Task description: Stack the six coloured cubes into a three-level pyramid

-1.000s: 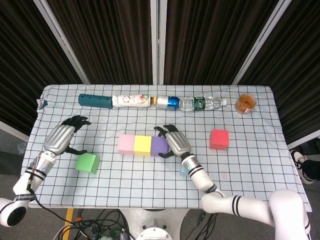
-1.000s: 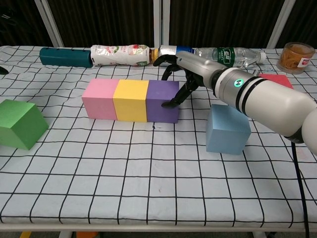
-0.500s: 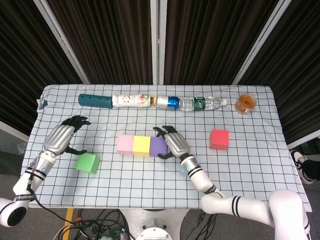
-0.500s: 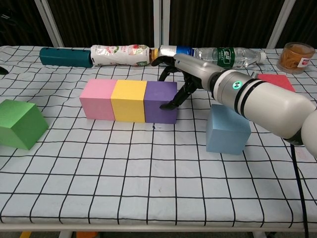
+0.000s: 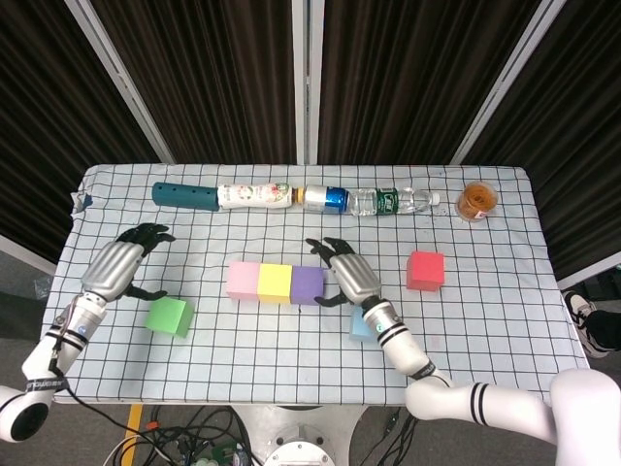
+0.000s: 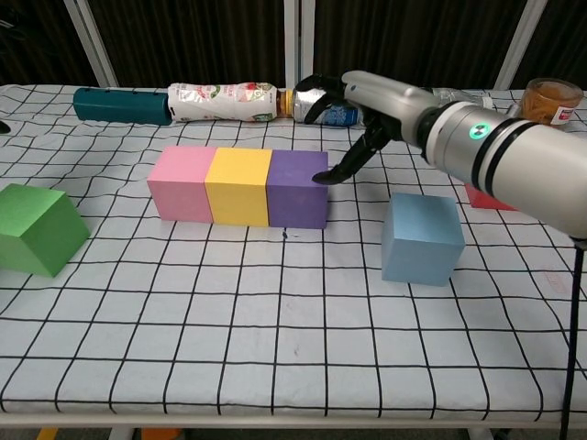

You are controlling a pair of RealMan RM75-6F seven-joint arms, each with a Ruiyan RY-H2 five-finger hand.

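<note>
Now that my right hand [image 6: 353, 124] has lifted up and back from the purple cube [image 6: 297, 189], I read the base row as finished: a second ago its fingertips were pressed to that cube's right face, nudging the row leftward, and in the chest view they now hang just above its top right corner, fingers apart and holding nothing. On the table [image 5: 485, 320], going from the biggest group down, the 3 base cubes sit flush in 1 line near the middle, pink cube [image 5: 243, 280] on the left, yellow cube [image 5: 276, 282] in the centre, purple on the right, and the row looks straight and closed up with no gaps that I can see. The other 3 are loose: the green cube [image 5: 169, 316] well to the left near my left hand [image 5: 121, 264], the red cube [image 5: 425, 270] out to the right, and the blue cube [image 6: 420, 237] just beside the row's right end, partly hidden under my right wrist in the head view. My left hand has not moved; it hovers above the cloth beside green, fingers loosely curled and gripping nothing. So I judge level 1 done and level 2 next, with blue the nearest pick for my right hand; it should straddle a seam between 2 base cubes. A row of bottles [image 5: 291, 197] and a jar [image 5: 476, 201] lie along the far edge.
</note>
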